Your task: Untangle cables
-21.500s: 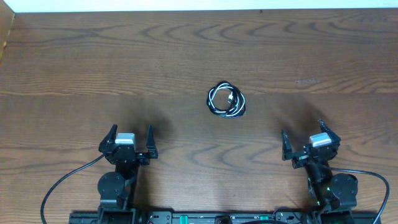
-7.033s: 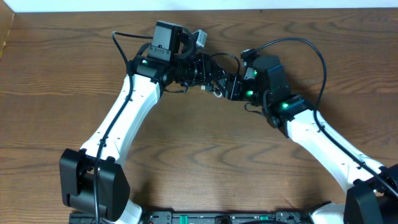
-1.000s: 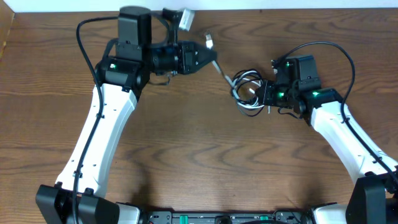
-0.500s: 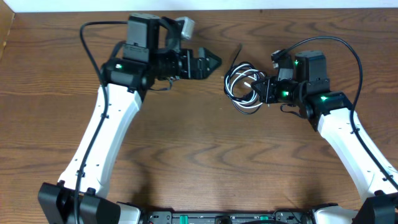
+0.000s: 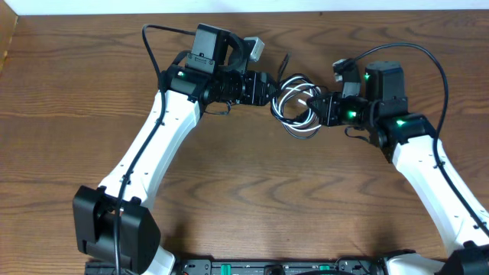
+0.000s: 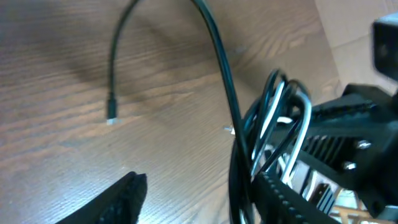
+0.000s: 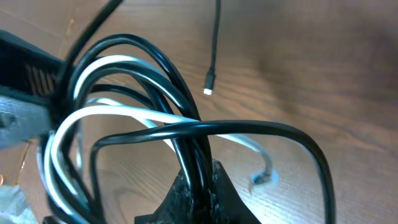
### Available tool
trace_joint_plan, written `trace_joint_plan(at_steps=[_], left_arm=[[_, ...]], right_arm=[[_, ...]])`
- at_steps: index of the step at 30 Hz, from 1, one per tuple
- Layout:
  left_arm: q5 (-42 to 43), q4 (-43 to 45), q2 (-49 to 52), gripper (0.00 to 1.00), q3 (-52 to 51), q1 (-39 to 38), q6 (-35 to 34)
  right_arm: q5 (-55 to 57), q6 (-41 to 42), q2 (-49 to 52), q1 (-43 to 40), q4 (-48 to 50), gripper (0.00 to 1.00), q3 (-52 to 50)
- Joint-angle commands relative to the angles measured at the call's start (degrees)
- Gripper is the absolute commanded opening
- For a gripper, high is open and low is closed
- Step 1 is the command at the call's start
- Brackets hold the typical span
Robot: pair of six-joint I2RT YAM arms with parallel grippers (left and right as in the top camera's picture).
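Observation:
The cables [image 5: 296,105], one black and one white, form a loose tangled coil held well above the table's far middle. My right gripper [image 5: 322,109] holds the coil's right side; in the right wrist view it [image 7: 200,182] is shut on a bundle of black strands [image 7: 186,106], with white cable [image 7: 118,115] looping through. My left gripper [image 5: 269,88] is at the coil's left side, open. In the left wrist view a black strand [image 6: 238,168] runs between its fingers [image 6: 127,196], close to the right one. The black free end [image 6: 112,118] hangs above the wood.
The wooden table's far edge [image 5: 244,14] meets a white wall just behind the arms. The white plug [image 7: 260,180] hangs in the air by the coil. Thick black robot wires [image 5: 157,34] arch over both arms.
My left gripper let go of the black cable's end, which dropped back, then moved right to the coil with its jaws partly narrowed. The right gripper moved forward to the coil and shut on it.

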Motion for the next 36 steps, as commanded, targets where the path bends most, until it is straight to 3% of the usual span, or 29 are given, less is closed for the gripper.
trace_joint_plan(at_steps=[1, 8, 20, 23, 25, 36], left_arm=[[-0.46, -0.96, -0.55, 0.57, 0.63, 0.04, 0.81], [2.97, -1.77, -0.55, 0.54, 0.61, 0.02, 0.83], [12.0, -1.75, -0.5, 0.24, 0.61, 0.02, 0.81], [12.0, -1.53, -0.5, 0.08, 0.61, 0.02, 0.81], [11.98, -1.01, -0.5, 0.07, 0.61, 0.02, 0.81], [11.98, 2.16, -2.6, 0.08, 1.57, 5.33, -0.09]], right_arm=[[-1.7, 1.22, -3.04, -0.5, 1.57, 0.02, 0.09], [-1.73, 5.14, -4.85, -1.18, 4.13, 0.01, 0.09], [-3.67, 8.85, -4.87, -1.9, 7.34, 0.01, 0.09], [-4.09, 9.29, -4.87, -1.9, 7.67, 0.01, 0.09], [-4.02, 9.44, -4.87, -1.9, 7.21, 0.01, 0.09], [25.77, 8.52, -4.83, -1.9, -11.08, 0.04, 0.07]])
